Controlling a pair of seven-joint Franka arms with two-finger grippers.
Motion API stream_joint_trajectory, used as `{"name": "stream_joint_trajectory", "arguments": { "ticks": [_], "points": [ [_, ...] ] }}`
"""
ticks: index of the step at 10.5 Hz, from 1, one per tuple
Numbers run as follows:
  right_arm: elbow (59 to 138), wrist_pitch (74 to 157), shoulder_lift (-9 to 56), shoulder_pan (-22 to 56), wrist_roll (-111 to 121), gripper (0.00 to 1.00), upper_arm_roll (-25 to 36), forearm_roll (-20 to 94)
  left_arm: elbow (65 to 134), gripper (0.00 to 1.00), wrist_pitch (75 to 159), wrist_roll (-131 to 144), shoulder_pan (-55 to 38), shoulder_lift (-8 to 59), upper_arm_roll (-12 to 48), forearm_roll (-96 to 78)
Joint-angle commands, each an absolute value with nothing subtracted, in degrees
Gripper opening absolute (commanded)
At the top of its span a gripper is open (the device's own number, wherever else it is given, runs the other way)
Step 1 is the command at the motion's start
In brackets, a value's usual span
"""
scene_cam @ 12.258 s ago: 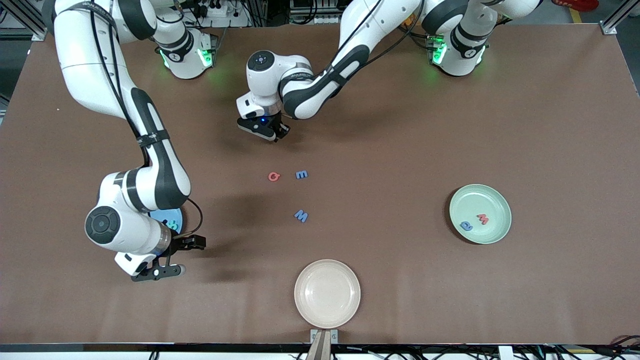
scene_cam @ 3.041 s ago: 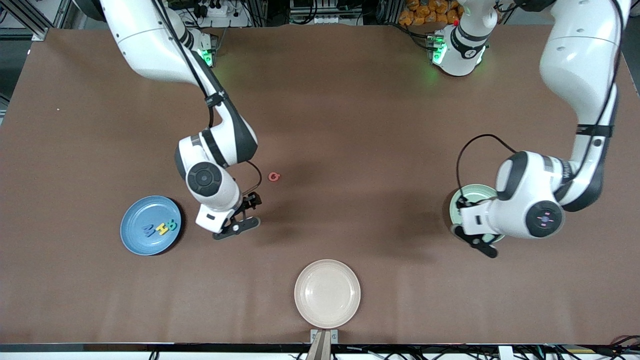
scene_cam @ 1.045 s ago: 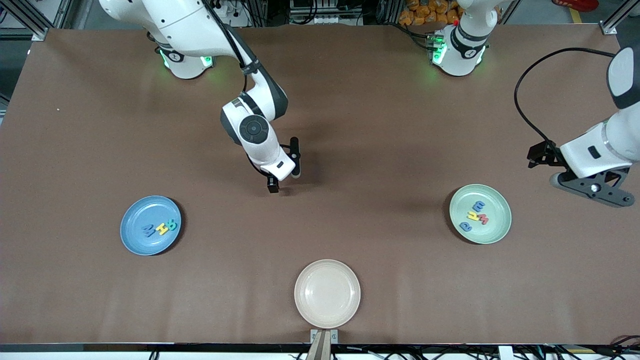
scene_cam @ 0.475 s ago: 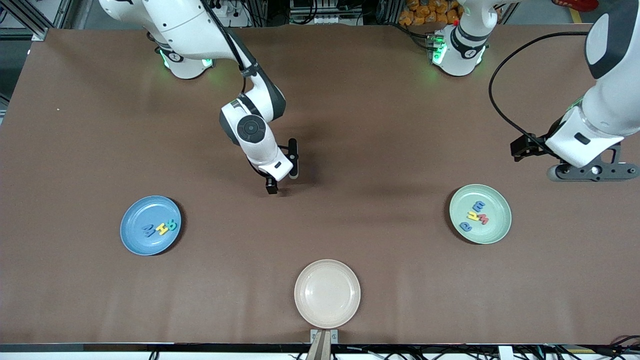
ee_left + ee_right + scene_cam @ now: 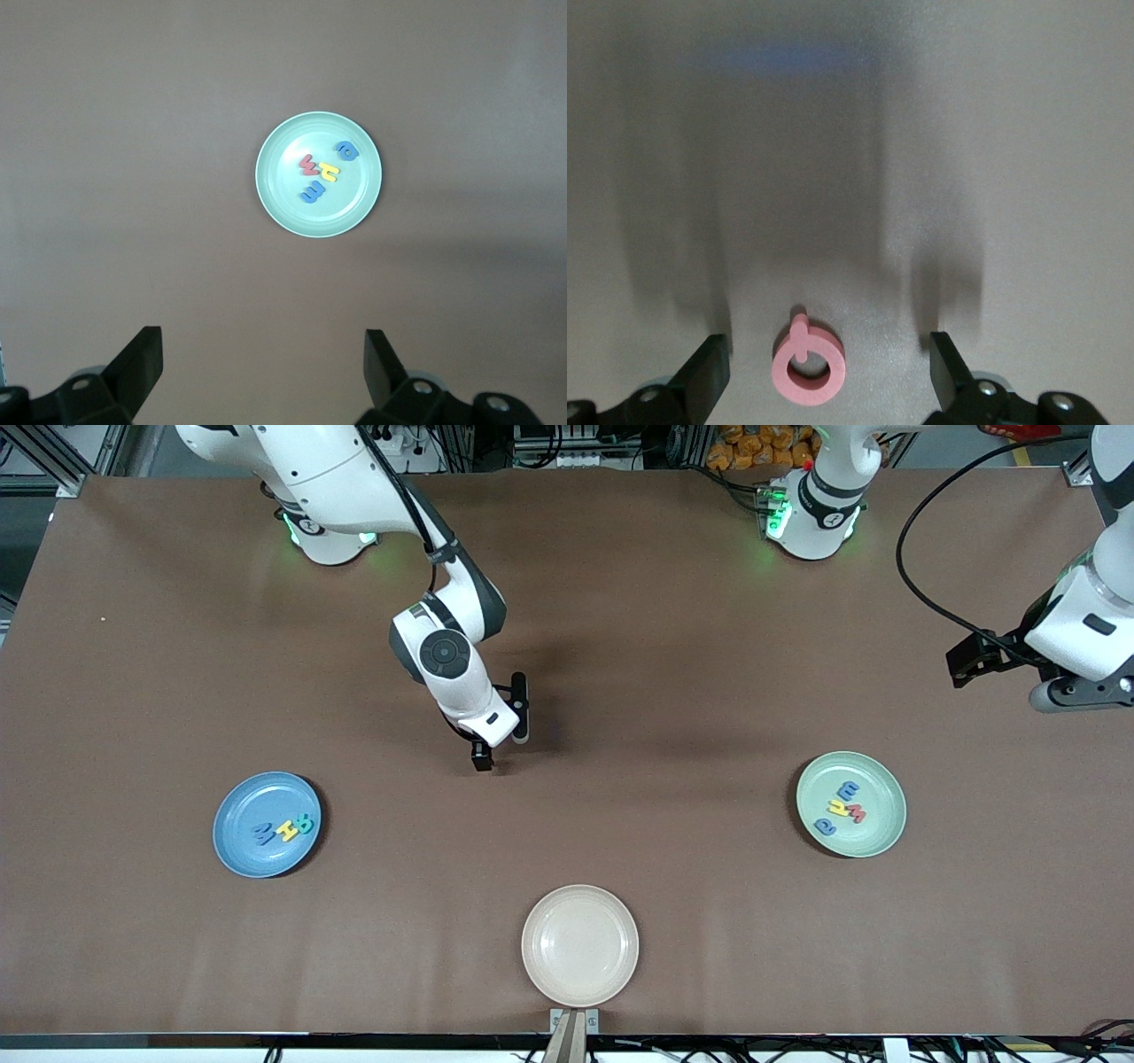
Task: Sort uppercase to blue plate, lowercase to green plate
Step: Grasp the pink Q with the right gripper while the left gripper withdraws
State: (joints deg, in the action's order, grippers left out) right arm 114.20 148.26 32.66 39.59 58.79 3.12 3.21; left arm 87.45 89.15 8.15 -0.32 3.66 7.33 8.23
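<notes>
Because one capital remains unsorted, the right end effector (image 5: 501, 737) is lowered near the middle of the tabletop (image 5: 673, 646) with its fingers spread wide on either side of the red Q (image 5: 808, 365), which lies flat between them, not yet gripped (a straddle suited to closing on it). The front view hides this letter under the wrist; only the right wrist view shows it. The blue plate (image 5: 235, 850), toward the right arm's end, holds three capitals, so the Q appears to be the last. The green plate (image 5: 881, 833) holds four lowercase letters, best counted in the left wrist view (image 5: 285, 205). The left end effector (image 5: 1076, 691) is still moving away, wide and empty, raised over the tabletop near the green plate. The cream plate (image 5: 579, 944) takes no part.
</notes>
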Motion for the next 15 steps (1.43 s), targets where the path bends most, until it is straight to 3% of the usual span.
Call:
{"name": "stream_joint_trajectory", "arguments": {
  "ticks": [1,3,5,11,15],
  "points": [
    [115.0,150.0,32.9,39.8,58.7,1.0,3.3,3.0,88.5,1.0,89.2,7.0,1.4,1.6,6.9,5.7],
    [115.0,150.1,32.9,39.8,58.7,1.0,3.3,3.0,88.4,1.0,90.7,7.0,2.3,1.6,6.8,5.5],
    [115.0,150.1,32.9,39.8,58.9,0.0,3.3,2.9,88.3,1.0,91.7,7.0,2.8,1.7,6.3,3.8],
    [115.0,149.1,30.3,39.8,59.3,0.0,5.2,2.2,86.0,1.0,92.1,6.4,3.0,3.5,4.9,3.7],
    [114.5,141.4,24.9,38.5,60.0,0.0,14.9,2.1,86.0,1.0,93.2,5.4,3.0,4.1,4.6,1.4]
  ]
}}
